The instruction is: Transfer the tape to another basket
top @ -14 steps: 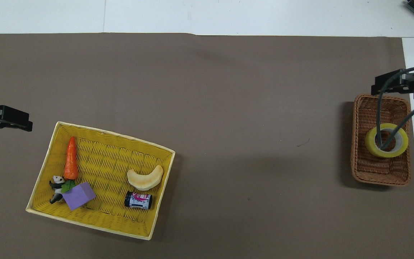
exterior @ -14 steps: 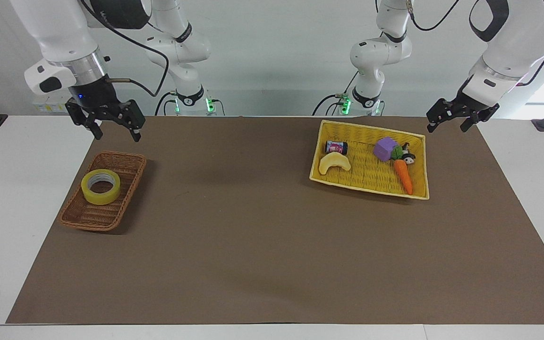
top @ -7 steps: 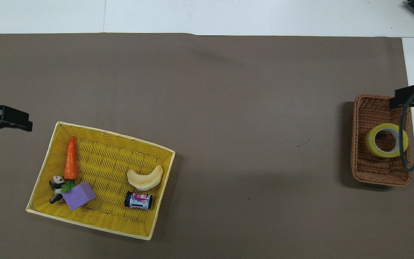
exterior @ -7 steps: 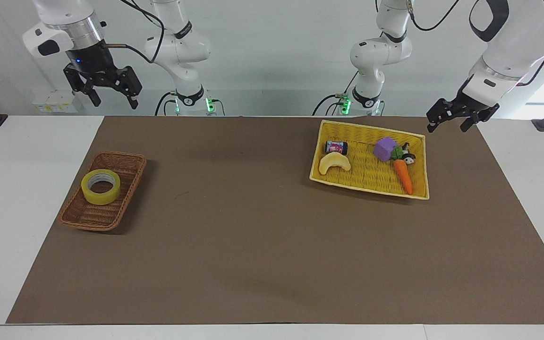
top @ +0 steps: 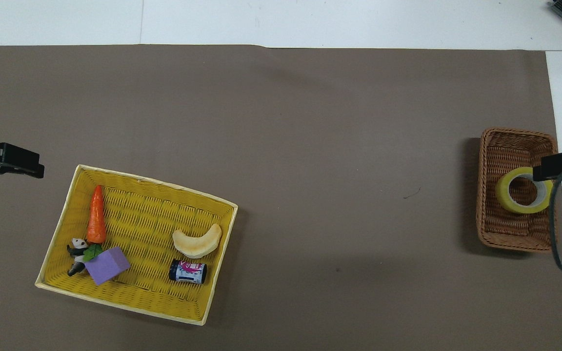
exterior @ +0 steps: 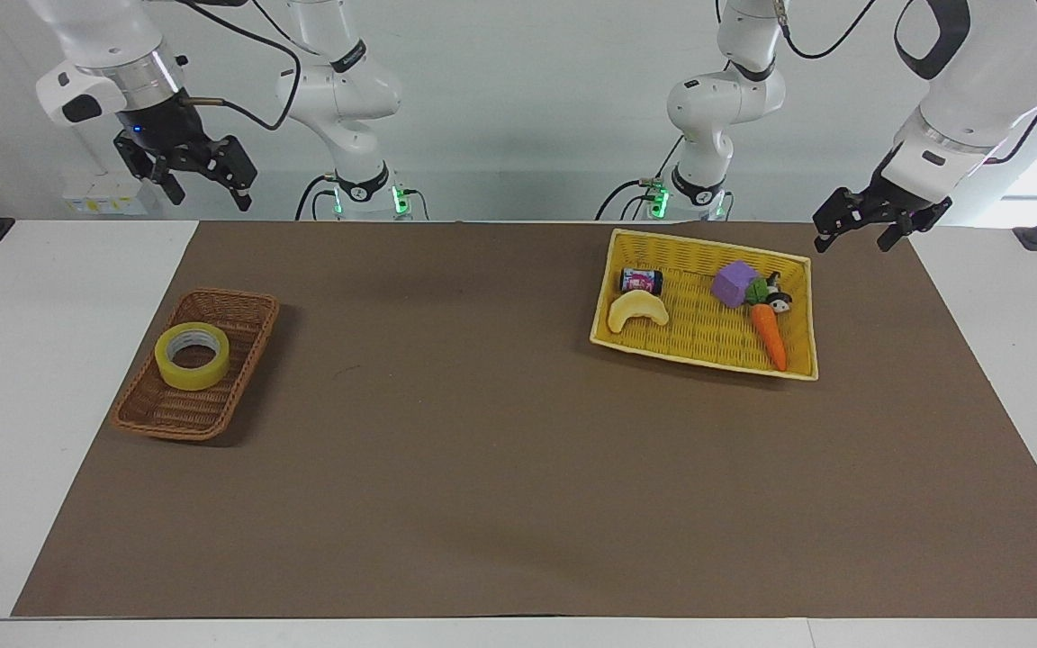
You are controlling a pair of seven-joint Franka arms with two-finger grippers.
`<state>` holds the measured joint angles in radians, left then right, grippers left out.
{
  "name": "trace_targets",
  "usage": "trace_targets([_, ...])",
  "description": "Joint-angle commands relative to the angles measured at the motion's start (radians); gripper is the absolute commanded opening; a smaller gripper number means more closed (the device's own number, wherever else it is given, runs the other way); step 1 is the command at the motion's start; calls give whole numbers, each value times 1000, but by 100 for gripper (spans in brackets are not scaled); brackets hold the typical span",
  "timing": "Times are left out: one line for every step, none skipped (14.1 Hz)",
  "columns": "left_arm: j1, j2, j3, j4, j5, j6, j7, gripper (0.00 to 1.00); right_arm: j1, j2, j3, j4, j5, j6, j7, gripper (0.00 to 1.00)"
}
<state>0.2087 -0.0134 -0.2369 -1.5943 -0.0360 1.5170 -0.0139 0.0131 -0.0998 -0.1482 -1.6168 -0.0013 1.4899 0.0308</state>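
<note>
No readable text, labels or numbers

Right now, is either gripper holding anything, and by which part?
Nothing held. Both the right gripper and left gripper are open and empty; the tape lies in the brown basket.

In the overhead view the right gripper (top: 561, 165) is cut off by the frame edge; one fingertip and a cable cover part of the tape (top: 522, 190). The left gripper (top: 10, 161) is likewise cut off.
</note>
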Motion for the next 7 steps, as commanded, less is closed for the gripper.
trace_targets([12,10,-10,27,21,-26,2,100,-50,17,6,4,47,30,-28,100])
trace_targets([11,10,-10,27,21,-26,2,100,-50,52,9,64,50,7,-25,100])
trace_targets([11,10,-10,27,21,-26,2,100,-42,87,15,128,44,-41,-23,100])
trace_targets([11,10,-10,27,21,-26,2,100,-42,118,18,171,41,-81,-19,100])
trace_targets([12,10,-10,27,21,-26,2,100,-39,120,18,173,38,-80,-14,100])
trace_targets([12,10,-10,27,21,-26,2,100,-41,109,18,161,34,-68,-22,100])
trace_targets([11,10,-10,27,21,-27,2,100,-42,98,16,137,35,-62,-23,100])
